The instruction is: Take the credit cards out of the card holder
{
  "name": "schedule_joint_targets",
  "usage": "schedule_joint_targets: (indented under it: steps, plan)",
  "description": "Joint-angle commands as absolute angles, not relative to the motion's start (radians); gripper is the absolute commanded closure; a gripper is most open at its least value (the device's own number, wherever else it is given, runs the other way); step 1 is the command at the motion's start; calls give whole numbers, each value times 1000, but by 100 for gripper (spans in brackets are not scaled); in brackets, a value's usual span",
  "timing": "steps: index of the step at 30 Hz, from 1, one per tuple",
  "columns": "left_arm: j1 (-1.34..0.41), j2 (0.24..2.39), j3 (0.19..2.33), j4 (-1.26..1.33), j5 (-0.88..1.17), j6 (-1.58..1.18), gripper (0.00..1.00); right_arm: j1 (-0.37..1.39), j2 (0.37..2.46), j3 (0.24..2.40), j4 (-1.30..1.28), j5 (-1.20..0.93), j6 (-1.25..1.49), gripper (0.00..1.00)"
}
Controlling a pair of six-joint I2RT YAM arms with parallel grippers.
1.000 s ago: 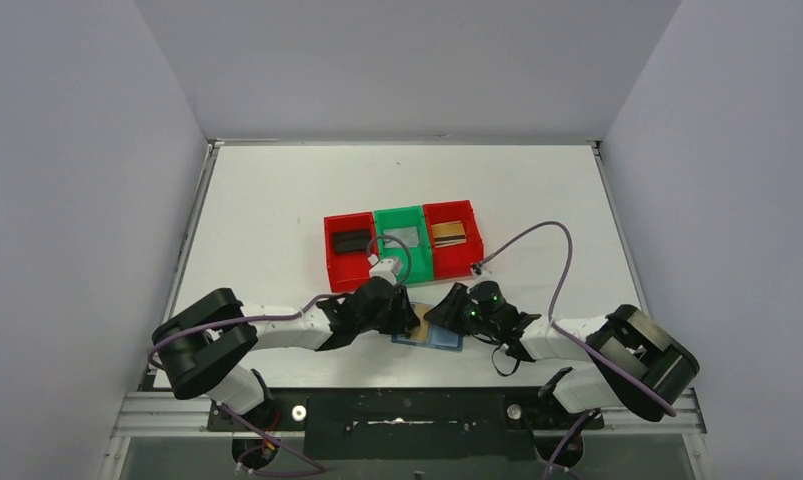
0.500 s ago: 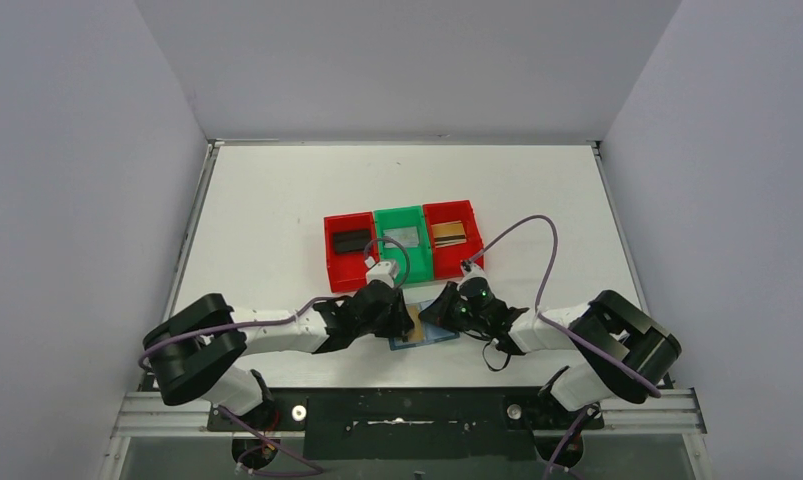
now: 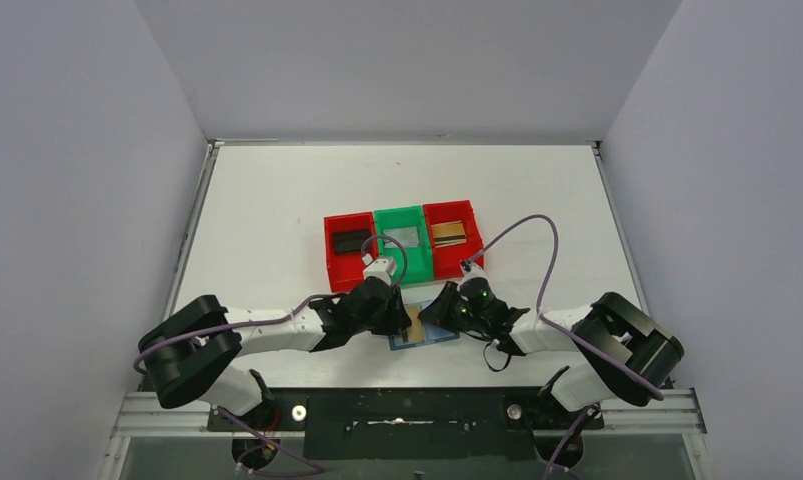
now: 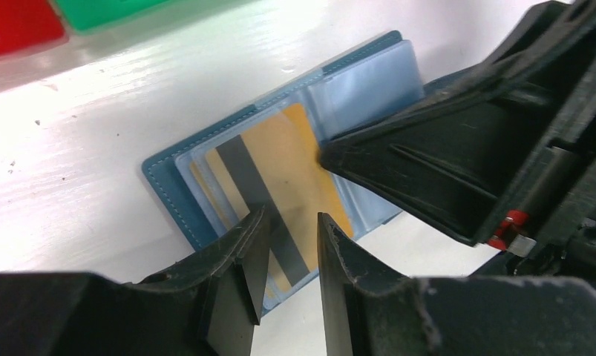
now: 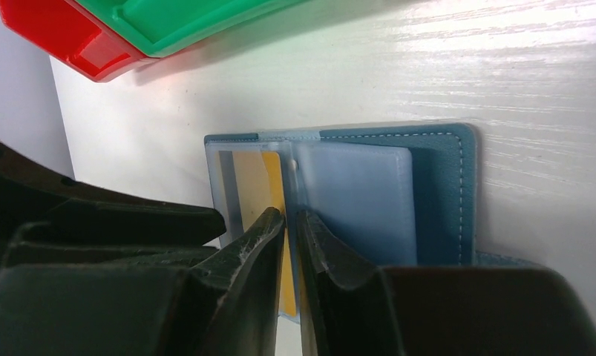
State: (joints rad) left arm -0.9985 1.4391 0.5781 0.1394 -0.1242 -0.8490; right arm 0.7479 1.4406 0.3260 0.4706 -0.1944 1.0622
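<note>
The white table (image 3: 277, 200) ran out to grey walls, with bare surface showing left, right and beyond three joined bins. These were a red bin (image 3: 342, 270), a green bin (image 3: 422, 262) and a second red bin (image 3: 452, 262). A black card (image 3: 350, 240), a silver-grey card (image 3: 401, 236) and a gold-brown card (image 3: 449, 232) lay in them, one in each.

Both arms reached inward from the near corners and met just on the near side of the bins, crowding each other closely. Between them, close to the table's near edge, the card holder (image 3: 437, 338) lay open and flat, its stitched teal border showing around the pale pockets.

A gold card (image 4: 295, 156) with a dark stripe sat in the left-hand pocket, its long edge by the fold sticking out past the pocket's edge.

The left gripper (image 4: 289, 222) stood over the near part of the card with its jaws a narrow gap apart, pinching nothing visible. The right gripper (image 5: 289, 216) sat at the fold with its jaws almost together, the card's long edge in the slit. Whether it pinched the card could not be told.
</note>
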Motion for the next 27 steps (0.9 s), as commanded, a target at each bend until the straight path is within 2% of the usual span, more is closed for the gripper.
schedule_joint_targets:
  steps: [1,10,21,24,27]
  plan:
    - [-992,1453,572,180,-125,-863,71,756,1411,302,469,-195,1045,83]
    - [-996,1391,543,144,-157,-879,70,755,1417,302,554,-276,1033,77]
    - [-1015,1493,554,158,-129,-908,79,762,1476,335,588,-354,1013,79]
    - [-1018,1478,539,141,-146,-922,79,764,1461,304,619,-316,1044,85]
    - [-1018,1448,519,122,-172,-932,80,756,1421,293,586,-284,1048,84]
